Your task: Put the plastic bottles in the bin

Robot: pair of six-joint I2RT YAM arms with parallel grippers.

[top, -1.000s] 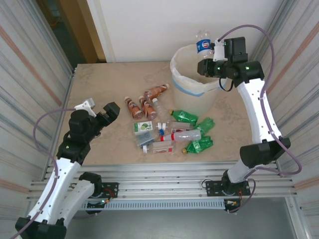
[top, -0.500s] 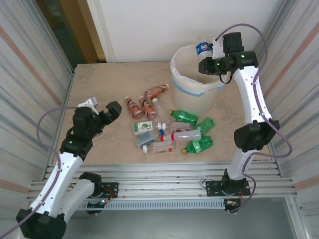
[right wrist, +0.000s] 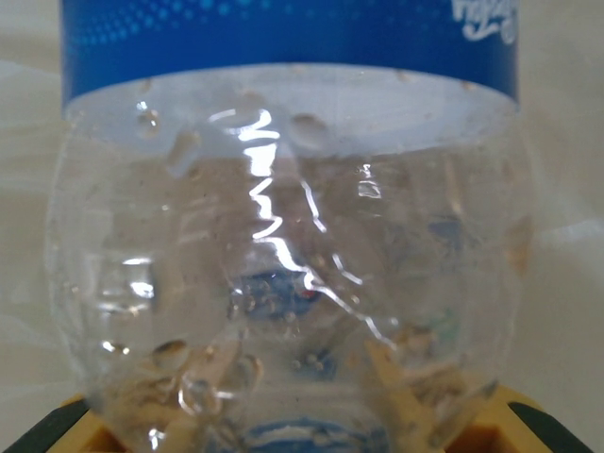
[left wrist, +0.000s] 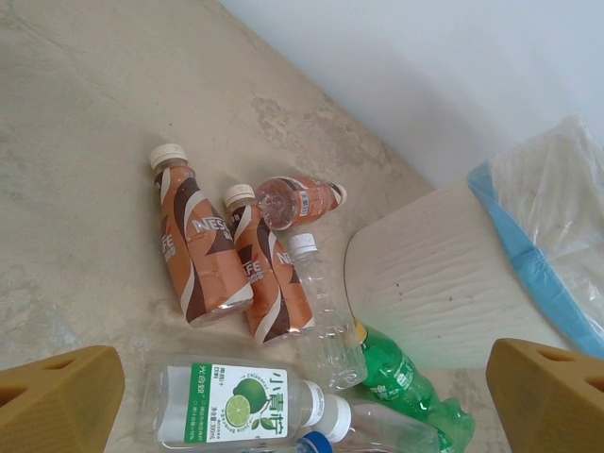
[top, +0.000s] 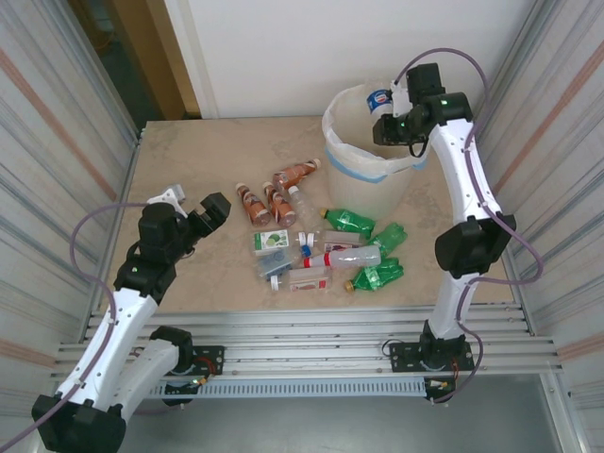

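Right pincer [top: 394, 102] clamped on one blue-label bottle [top: 379, 96] above the bin [top: 363, 184], far right of counter [top: 189, 151]. Left pincer [top: 189, 204] wide, empty. Lying on counter: three brown bottles [top: 250, 203], three green bottles [top: 347, 222], several clear bottles [top: 351, 257], exact count unclear.

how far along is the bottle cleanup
Done: unclear, the inside of the bin can't be read from above. In hand: the right end effector is shut on a blue-label bottle at the bin's rim. Left: the pile of bottles on the table, brown, green and clear. The left end effector is open and empty beside it.
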